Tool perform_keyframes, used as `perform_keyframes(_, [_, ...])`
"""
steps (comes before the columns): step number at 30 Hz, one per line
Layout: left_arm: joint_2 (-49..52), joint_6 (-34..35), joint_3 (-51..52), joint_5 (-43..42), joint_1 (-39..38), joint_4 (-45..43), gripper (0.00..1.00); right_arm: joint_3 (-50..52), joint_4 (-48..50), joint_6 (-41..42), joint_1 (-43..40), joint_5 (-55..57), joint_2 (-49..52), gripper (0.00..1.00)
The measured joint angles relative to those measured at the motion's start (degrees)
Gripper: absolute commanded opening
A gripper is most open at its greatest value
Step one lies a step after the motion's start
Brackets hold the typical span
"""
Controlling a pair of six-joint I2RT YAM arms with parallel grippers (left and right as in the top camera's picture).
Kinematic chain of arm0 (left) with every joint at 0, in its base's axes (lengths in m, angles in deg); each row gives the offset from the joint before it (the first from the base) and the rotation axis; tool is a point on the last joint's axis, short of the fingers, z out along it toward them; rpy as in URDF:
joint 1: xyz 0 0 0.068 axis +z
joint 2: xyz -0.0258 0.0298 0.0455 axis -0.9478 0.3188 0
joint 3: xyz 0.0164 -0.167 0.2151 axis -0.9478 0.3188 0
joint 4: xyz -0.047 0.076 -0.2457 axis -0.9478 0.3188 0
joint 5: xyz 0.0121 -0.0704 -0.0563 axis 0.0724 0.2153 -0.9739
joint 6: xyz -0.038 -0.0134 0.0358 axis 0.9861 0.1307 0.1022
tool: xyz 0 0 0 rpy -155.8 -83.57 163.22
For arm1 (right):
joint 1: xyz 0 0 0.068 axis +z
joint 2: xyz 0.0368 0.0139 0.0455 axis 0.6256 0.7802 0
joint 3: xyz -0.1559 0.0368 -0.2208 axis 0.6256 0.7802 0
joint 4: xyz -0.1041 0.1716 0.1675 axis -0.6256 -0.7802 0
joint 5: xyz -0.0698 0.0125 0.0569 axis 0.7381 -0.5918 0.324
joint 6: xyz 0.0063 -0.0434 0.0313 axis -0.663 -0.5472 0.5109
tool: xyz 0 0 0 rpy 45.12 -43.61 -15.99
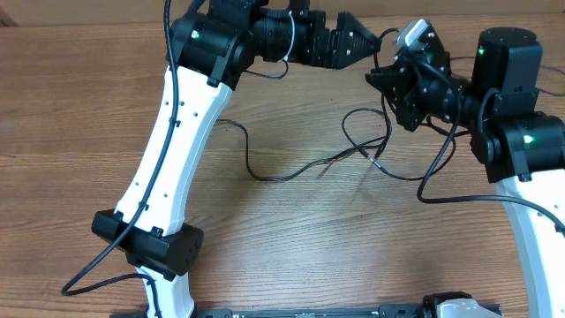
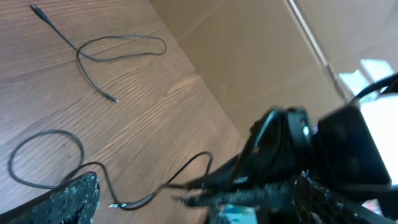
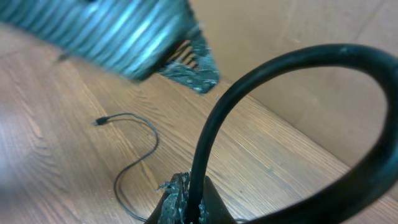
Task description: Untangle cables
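Where the table [image 1: 291, 265] lies nearest, well short of the right gripper [image 1: 395, 84]: wood with the arms' white links over it, and nothing of the task on it.
Cables [image 1: 300, 166]: on the table on the near side of the right gripper, spread in long slack curves. There is a crossing just near and left of it, and no tight knot shows.
Right gripper: clenched, apparently on one strand that hangs from it down toward the crossing.
Left gripper [image 1: 357, 40]: just left of the right gripper and a little farther back, its fingers [image 2: 78, 193] spread wide, grasping nothing.
Done: judged mostly loosened. In the left wrist view one cord [image 2: 118, 43] lies by itself, well apart from the others.
Left: the strands crossing near the right gripper likely need drawing apart, and the held one laying down.
Hidden: from above, the pinch sits under the right gripper's body. The right wrist view is filled by a blurred ribbed finger [image 3: 124, 37], whose it is unclear, and a black loop [image 3: 298, 62] close to the lens. Which strand is held cannot be told, and the number of cords is unclear.
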Motion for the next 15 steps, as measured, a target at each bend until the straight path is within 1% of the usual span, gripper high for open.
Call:
perform_keyframes(3, [0.0, -4.22, 0.0, 0.9, 0.0, 3.06, 1.0, 0.0, 1.99, 1.79, -0.2, 0.85, -0.09, 0.04])
perform_keyframes(6, [0.0, -7.37, 0.0, 4.48, 0.0, 7.41, 1.0, 0.0, 4.24, 4.59, -1.07, 1.42, -0.74, 0.04])
perform_keyframes(9, [0.0, -9.62, 0.0, 10.62, 0.0, 12.11, 0.99, 0.0, 7.34, 8.33, -2.89, 1.7, -2.32, 0.04])
perform_keyframes(15, [0.0, -11.65, 0.0, 21.94, 0.0, 18.27, 0.99, 0.0, 13.4, 11.34, -4.66, -0.33, -6.84, 0.04])
